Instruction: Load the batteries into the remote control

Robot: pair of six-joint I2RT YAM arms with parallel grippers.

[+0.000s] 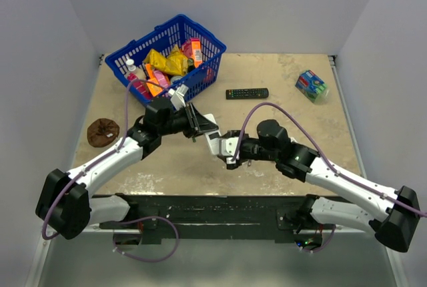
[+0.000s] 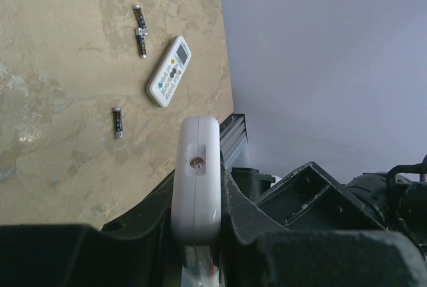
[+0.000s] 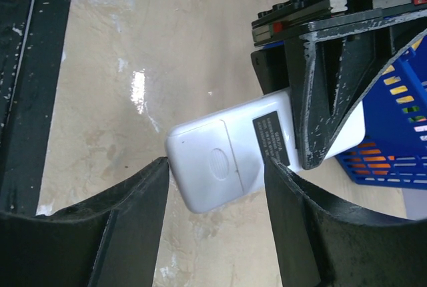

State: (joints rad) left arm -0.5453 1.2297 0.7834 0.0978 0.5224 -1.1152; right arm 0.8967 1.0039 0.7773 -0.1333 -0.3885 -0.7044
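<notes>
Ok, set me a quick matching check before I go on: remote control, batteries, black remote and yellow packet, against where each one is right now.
Things:
1. remote control
2. batteries
3. black remote
4. yellow packet

Places:
A. inside the blue basket
B. clamped in the left tool
C. alone on the table, right of the basket
D. lying loose beside the white remote with grey buttons

Pairs: 1-B, 2-D, 3-C, 4-A.
</notes>
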